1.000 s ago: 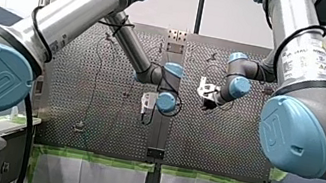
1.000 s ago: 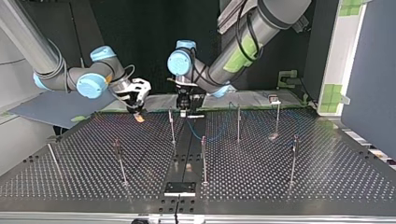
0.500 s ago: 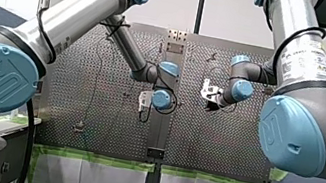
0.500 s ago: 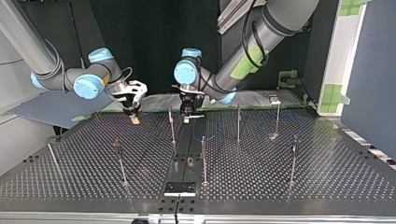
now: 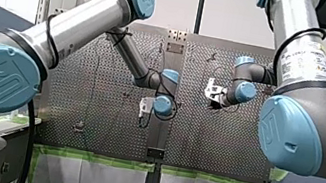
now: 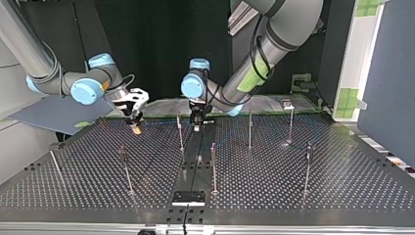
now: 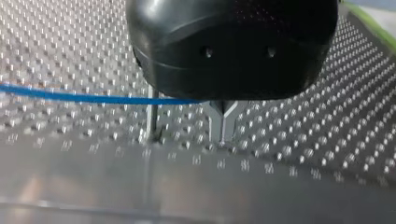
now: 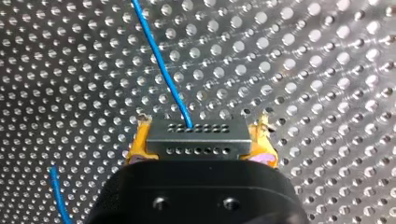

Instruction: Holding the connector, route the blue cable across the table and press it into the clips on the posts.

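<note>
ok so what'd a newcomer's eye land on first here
The grey connector, clamped between my right gripper's yellow pads in the right wrist view, with the blue cable running out of it over the perforated table. In the top view, thin posts stand across the table, and both arms reach low over its far side.

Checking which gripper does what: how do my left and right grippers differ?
My right gripper has yellow pads; my left gripper has thin metal fingers. My right gripper clamps the grey connector; my left gripper is shut with the blue cable running up to it. Both hang low over the perforated table.
</note>
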### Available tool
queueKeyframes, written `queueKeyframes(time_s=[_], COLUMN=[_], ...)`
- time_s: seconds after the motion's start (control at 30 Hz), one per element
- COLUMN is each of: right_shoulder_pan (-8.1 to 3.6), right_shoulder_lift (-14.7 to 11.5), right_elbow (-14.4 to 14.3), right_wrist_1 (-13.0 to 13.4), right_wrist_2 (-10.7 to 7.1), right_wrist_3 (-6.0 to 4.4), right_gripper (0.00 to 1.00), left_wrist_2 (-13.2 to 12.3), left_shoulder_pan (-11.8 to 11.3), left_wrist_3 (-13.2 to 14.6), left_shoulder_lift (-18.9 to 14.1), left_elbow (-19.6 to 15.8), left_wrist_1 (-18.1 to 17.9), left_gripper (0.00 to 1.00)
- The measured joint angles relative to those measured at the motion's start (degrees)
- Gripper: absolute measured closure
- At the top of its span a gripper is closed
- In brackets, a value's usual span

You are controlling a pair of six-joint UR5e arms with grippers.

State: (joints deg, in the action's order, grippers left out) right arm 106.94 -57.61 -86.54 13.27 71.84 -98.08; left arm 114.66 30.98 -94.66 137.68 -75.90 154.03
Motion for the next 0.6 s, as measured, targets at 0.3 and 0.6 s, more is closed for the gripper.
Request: queueKeyframes(time_s=[0.3, 0.6], right_shoulder_pan=[-1.99, -3.15], right_shoulder_lift=[0.14, 0.16], right_elbow=[0.55, 0.87], right_wrist_1=[0.99, 1.08], right_wrist_2=[-0.64, -1.14], right_wrist_3=[-0.81, -0.62], right_gripper=[1.00, 1.00], left_wrist_2=[0.94, 2.42], left_shoulder_pan=[-1.03, -0.41], left_wrist_3=[-0.17, -0.56], left_shoulder_lift=[0.06, 0.08], left_elbow=[4.31, 5.30], left_wrist_1=[4.41, 8.79], left_gripper=[0.60, 0.00])
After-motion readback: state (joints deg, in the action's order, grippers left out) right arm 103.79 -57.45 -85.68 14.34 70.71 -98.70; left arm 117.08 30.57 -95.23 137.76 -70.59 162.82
